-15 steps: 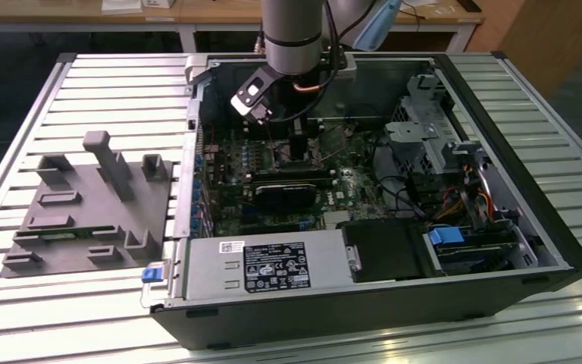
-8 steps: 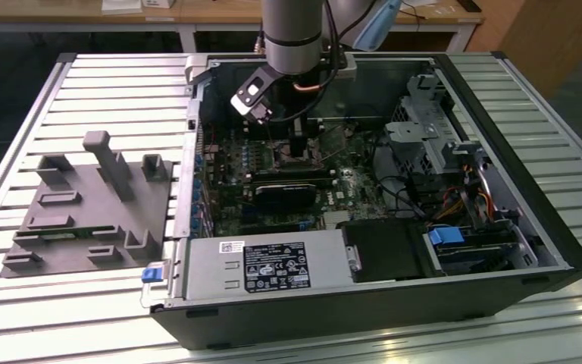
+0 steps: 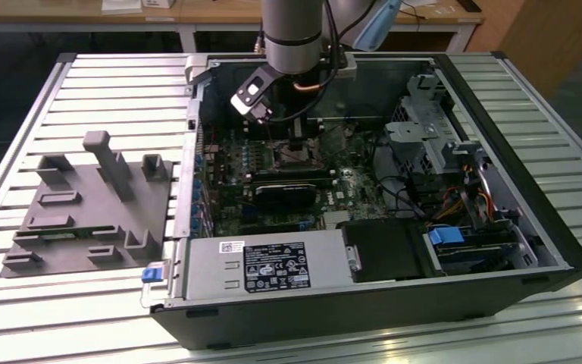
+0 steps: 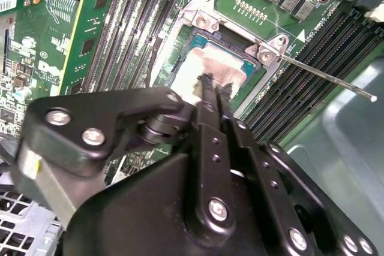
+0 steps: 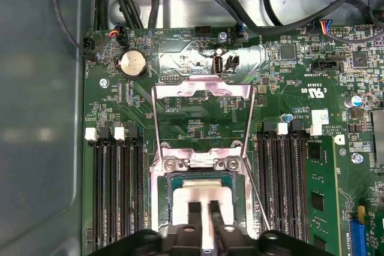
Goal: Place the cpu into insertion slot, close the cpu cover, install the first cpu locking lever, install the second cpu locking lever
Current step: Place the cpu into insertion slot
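slatted metal table (image 3: 109, 76) carries an open pc case (image 3: 564, 220). inside, the cpu (image 5: 201, 191) lies flat in the slot (image 5: 173, 202), directly beneath the gripper (image 5: 204, 208), whose fingers sit close together, gripping nothing; the cover (image 5: 201, 90) stands flipped open beyond the slot.

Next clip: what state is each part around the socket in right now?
cpu: lying flat in the insertion slot.
cpu cover: swung open, off the slot.
locking lever: unlatched, angled up away from the board.
gripper: hangs directly over the cpu.
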Robot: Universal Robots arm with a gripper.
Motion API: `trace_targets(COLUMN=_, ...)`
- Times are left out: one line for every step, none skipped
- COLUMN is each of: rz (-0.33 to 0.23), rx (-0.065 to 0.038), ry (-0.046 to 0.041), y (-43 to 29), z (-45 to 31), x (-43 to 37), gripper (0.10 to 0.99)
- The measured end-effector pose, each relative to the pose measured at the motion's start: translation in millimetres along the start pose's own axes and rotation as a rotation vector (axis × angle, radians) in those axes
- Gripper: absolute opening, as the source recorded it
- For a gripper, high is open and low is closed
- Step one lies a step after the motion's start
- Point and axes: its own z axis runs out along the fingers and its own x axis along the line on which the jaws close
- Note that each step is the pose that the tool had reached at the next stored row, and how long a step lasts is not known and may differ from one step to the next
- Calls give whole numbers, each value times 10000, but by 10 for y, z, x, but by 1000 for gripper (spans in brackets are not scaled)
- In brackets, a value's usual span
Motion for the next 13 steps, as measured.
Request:
trace_targets(rz=0, rx=0, ry=0, y=0, z=-1, x=0, gripper=173)
trace_targets(rz=0, rx=0, ry=0, y=0, z=-2, x=0, gripper=118)
trace_targets(rz=0, rx=0, ry=-1, y=0, z=-3, x=0, gripper=102)
trace_targets(rz=0, rx=0, ry=0, y=0, z=-4, x=0, gripper=102)
trace_targets(rz=0, rx=-1, ry=0, y=0, z=-4, x=0, gripper=102)
trace_targets(rz=0, rx=0, ry=0, y=0, z=-5, x=0, gripper=102)
trace_targets(rz=0, rx=0, ry=0, y=0, z=-6, x=0, gripper=102)
trace_targets(rz=0, rx=2, ry=21, y=0, z=-4, x=-1, gripper=102)
trace_targets(rz=5, rx=5, ry=67, y=0, z=2, x=-1, gripper=102)
trace_targets(rz=9, rx=6, ry=102, y=-1, z=9, x=0, gripper=102)
trace_targets(rz=11, rx=5, ry=117, y=-2, z=17, x=0, gripper=102)
trace_targets(rz=12, rx=5, ry=118, y=-3, z=25, x=0, gripper=102)
trace_targets(rz=12, rx=6, ry=117, y=-3, z=32, x=0, gripper=102)
